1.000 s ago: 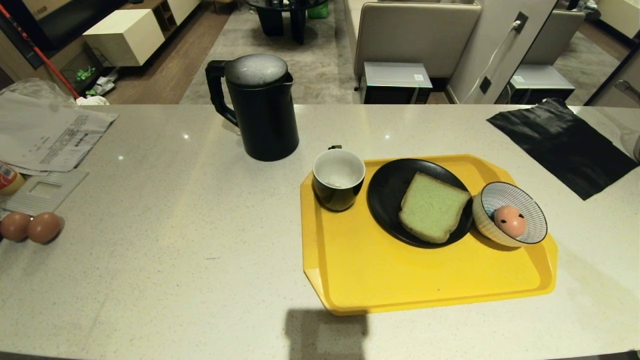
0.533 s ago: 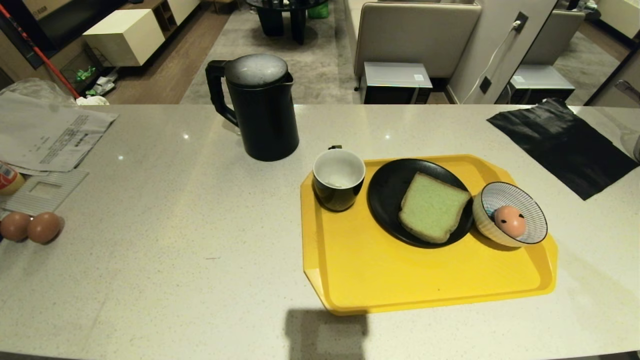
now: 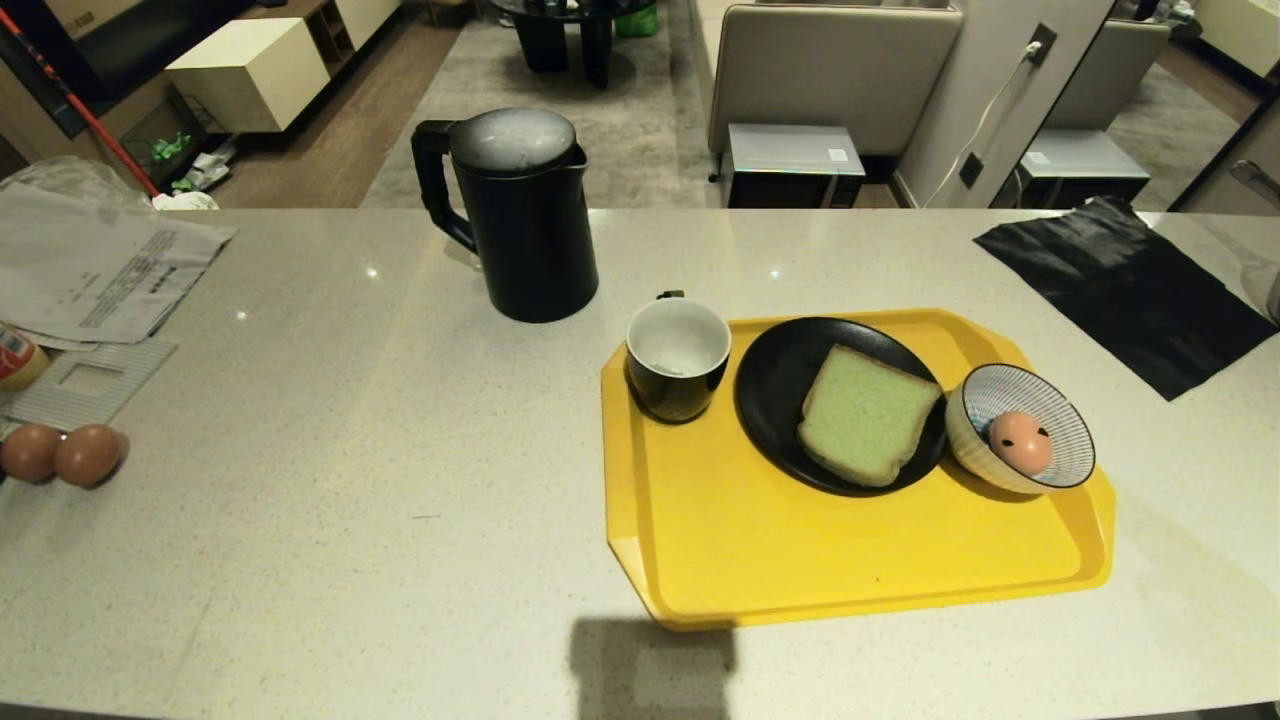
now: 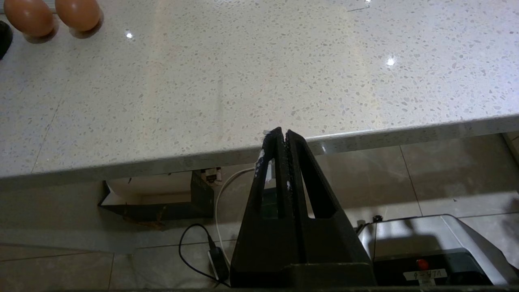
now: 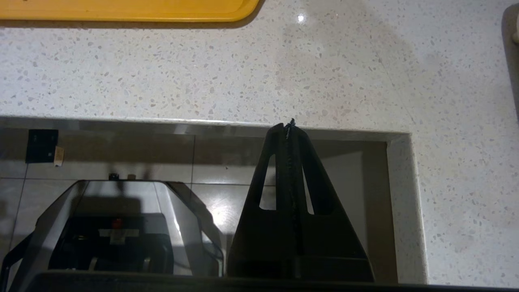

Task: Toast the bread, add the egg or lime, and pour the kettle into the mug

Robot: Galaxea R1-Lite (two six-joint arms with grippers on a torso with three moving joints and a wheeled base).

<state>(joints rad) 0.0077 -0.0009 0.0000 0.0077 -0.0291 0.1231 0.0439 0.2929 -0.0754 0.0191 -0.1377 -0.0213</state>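
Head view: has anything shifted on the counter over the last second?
Nothing visibly changed. The kettle stands on the counter, and the mug, bread and egg sit as before on the tray. Neither arm appears there.

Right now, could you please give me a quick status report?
Left gripper and right gripper shut, empty, at counter edge. Bread on black plate, egg in bowl; mug looks unfilled, kettle unobstructed.

Warm, dimmish indoor light from overhead; small pinpoint glare spots on speckled surface [image 3: 400, 420]; soft square shadow at near edge, perhaps robot's own head; kettle [image 3: 520, 215] lid shows dull sheen; far room darker; slight bending at head-view edges; wrist views sharp.
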